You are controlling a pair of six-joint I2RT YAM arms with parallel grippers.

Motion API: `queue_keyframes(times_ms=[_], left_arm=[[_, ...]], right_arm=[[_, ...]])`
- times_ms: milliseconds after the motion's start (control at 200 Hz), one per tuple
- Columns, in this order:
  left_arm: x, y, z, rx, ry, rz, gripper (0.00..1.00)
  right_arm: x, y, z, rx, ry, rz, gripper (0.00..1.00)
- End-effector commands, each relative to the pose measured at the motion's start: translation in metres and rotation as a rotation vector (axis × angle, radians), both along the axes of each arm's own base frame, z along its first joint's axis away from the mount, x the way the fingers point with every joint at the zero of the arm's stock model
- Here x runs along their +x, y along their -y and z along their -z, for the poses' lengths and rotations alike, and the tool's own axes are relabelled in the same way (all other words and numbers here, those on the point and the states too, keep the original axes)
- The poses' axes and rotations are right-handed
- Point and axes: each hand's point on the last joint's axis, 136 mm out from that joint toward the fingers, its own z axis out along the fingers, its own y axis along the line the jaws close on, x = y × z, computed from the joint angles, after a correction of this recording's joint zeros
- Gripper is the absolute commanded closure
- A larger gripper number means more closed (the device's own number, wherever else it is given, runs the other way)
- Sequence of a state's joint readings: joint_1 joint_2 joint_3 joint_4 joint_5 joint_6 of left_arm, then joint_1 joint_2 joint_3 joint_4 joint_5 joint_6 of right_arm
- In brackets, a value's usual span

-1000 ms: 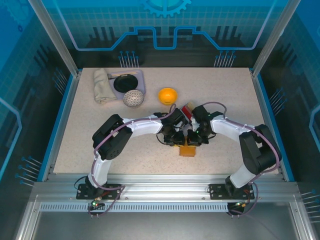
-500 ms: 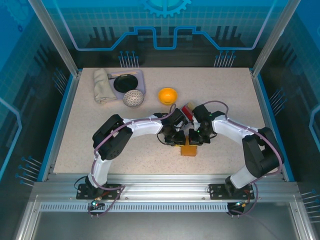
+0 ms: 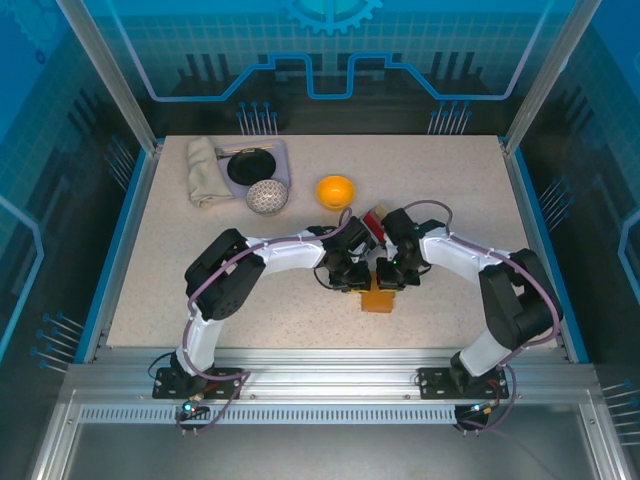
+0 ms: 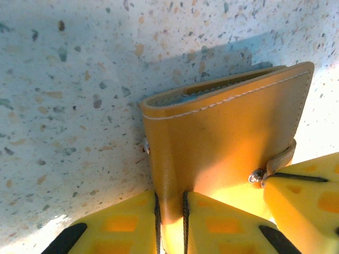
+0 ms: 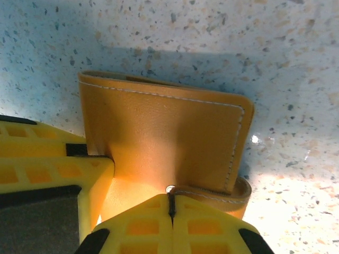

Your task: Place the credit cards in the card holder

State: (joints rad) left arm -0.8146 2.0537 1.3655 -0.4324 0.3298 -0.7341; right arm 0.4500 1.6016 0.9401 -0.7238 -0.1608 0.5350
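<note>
1 card holder point(image 4: 228, 137), 1 orange bowl point(image 3: 335, 189)

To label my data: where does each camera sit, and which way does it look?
Top external: above, behind the robot, looking down on the table; left arm, right arm show.
Left wrist: on that wrist, facing down at the card holder; left gripper pinches its edge.
Right wrist: on that wrist, facing down; right gripper pinches the strap.
Shared: both wrist views show the card holder.
</note>
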Motion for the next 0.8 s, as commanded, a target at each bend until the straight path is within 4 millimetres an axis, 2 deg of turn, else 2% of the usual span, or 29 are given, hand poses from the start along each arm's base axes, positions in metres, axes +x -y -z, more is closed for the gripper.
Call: queue_keyframes(times_ms=[0,110,340,795], left_arm=[[-0.012,-0.013,0.025,0.076,-0.045,-0.002,0.81],[-0.012,-0.012,0.025,0.072,-0.045,0.0,0.81],[-0.012,-0.011,0.024,0.069,-0.043,0.002,0.81],[-0.012,-0.01,0.025,0.056,-0.042,-0.005,0.82]], right_arm=[[0.004,-0.016,-0.005,0.059,0.004,-0.004,1.0],[0.006,-0.017,-0.001,0.055,-0.001,-0.005,1.0],[0.0,-0.013,0.021,-0.008,-0.042,-0.014,1.0],[-0.018,-0.011,0.072,-0.144,-0.157,-0.013,1.0]])
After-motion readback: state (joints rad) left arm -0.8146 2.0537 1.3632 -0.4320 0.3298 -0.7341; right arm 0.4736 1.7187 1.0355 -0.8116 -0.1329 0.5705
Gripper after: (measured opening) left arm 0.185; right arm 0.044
